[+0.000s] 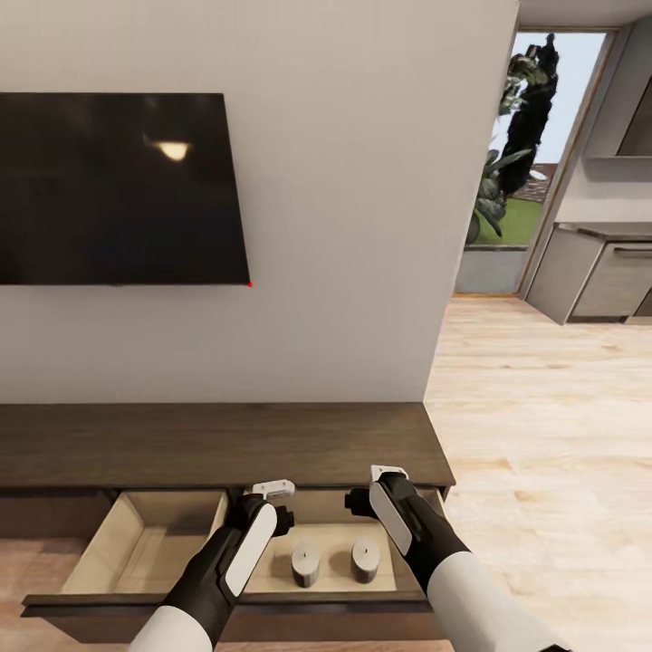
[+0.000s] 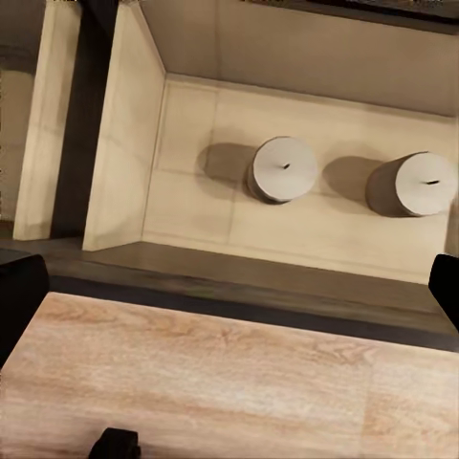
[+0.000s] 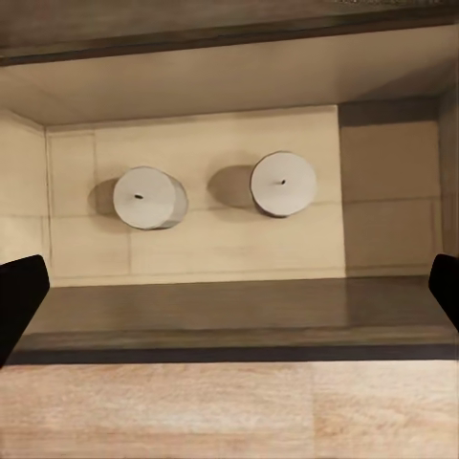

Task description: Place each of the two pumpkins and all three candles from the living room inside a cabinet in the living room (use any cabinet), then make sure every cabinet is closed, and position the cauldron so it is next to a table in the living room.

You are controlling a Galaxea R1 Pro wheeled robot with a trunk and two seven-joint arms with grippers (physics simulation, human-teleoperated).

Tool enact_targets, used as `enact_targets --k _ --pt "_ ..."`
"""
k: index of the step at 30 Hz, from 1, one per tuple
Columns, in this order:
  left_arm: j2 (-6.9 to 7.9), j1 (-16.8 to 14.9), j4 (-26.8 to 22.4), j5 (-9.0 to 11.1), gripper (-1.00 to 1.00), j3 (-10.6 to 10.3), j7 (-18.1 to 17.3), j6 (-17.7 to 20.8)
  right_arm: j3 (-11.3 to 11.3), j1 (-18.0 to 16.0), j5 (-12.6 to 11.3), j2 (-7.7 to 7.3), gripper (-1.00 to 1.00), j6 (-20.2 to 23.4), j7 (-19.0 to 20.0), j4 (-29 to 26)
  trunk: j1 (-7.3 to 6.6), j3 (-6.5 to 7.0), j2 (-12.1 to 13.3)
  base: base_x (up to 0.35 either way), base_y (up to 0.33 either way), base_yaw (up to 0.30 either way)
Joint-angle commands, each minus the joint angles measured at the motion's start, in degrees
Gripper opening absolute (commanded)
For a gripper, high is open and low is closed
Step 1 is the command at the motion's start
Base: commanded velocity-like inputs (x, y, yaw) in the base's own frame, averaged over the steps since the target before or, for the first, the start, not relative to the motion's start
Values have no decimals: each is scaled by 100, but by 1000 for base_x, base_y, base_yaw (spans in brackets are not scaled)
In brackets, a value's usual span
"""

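Two stubby grey-beige cylindrical candles (image 1: pixel 305 563) (image 1: pixel 365 559) were seen standing apart in the long dark-brown wood cabinet's (image 1: pixel 217 444) open pale-wood drawer. Left gripper (image 2: pixel 229 296) and right gripper (image 3: pixel 229 292) were held wide, empty, above its front edge.

Two candles (image 1: pixel 305 563) sit in the open drawer (image 1: pixel 330 525) (room remains beside them).
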Motion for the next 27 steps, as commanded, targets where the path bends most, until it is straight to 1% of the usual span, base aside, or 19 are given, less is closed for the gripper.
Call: enact_targets --k 1,9,12,14,16,17,20,21,22,24,26,27 --pt "2 -4 -6 60 100 -12 58 7 11 -4 -53 0 100 11 -52 -6 -23 13 38 0 0 0" --pt "11 -4 18 60 100 -12 63 7 -22 -4 -55 -19 100 1 -55 -6 -198 156 359 0 0 0" --pt "40 -31 42 60 100 -3 57 17 -32 -4 -74 -40 100 -13 -60 13 -264 210 479 0 0 0" --pt "92 -109 186 66 100 74 58 21 -32 -4 -72 -47 100 -12 -64 15 -308 246 560 0 0 0" --pt "147 -172 480 59 100 180 62 16 -29 -4 -69 -55 100 6 -88 18 -352 282 640 0 0 0" --pt "318 -240 1084 60 100 288 16 -26 -32 54 -71 -84 100 22 -191 19 -374 300 680 0 0 0" --pt "449 -255 1692 61 100 315 -16 -81 -24 62 -85 -135 100 34 -226 13 -440 354 800 0 0 0" --pt "472 -256 1806 59 100 316 -21 -102 -21 67 -95 -144 100 34 -229 14 -462 372 840 0 0 0" --pt "515 -258 2058 62 100 307 -26 -227 -18 175 -110 -167 100 6 -224 18 -484 390 881 0 0 0" --pt "553 -258 2758 73 100 308 -35 -666 -25 639 -120 -185 100 -29 -219 6 -528 426 961 0 0 0" --pt "553 -259 3164 71 100 299 -37 -929 -24 908 -115 -194 100 -93 -210 5 -572 461 1041 0 0 0" --pt "550 -236 3350 68 100 291 -38 -1086 -26 1084 -102 -197 100 -248 -205 13 -594 479 1081 0 0 0"
